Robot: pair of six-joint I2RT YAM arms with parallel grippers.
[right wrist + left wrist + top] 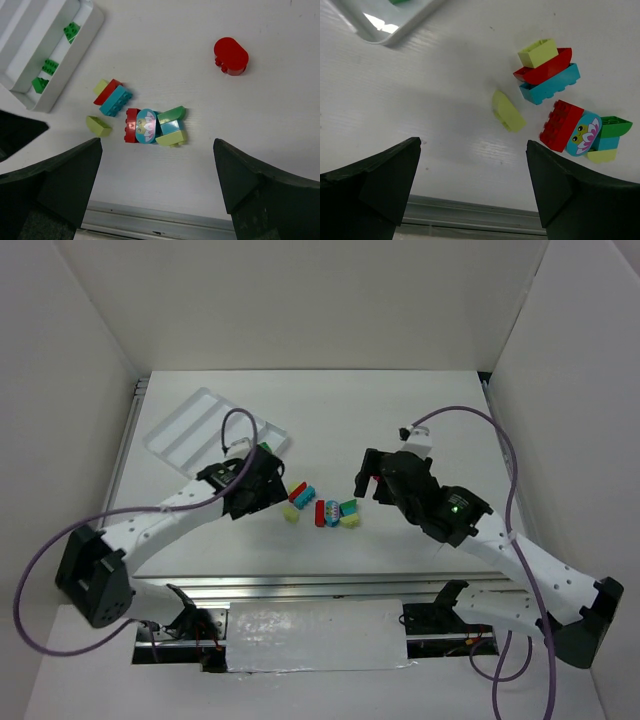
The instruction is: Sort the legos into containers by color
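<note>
White walls close in a white table (400, 420), and we take the white tray (85, 45) at its far left as our landmark. Three green legos (49, 66) already lie in the tray compartment nearest the pile. Just off the tray's near corner sits a stack (547, 70) of pale yellow, red and teal bricks, with a loose pale yellow wedge (507, 111) beside it. Farther from the tray is a touching cluster (152, 126) of red, flower-printed teal, green, teal and yellow pieces. A round red brick (231, 55) lies well apart from the tray, beyond everything else.

The left gripper (473, 141) hovers with its jaws spread fully and nothing between them, the wedge just ahead of it. The right gripper (156, 141) hangs over the cluster, equally wide and equally empty.

We judge the step in hand to be picking the next brick, and the wedge suits the arm on the tray's side, since it touches nothing. We would centre the jaws over it, turn to close across its shorter width, and descend straight.

The stack and cluster look harder. Their bricks press together, so closing on one may drag its neighbours. The right arm working the cluster could also crowd the left arm's path back to the tray.
</note>
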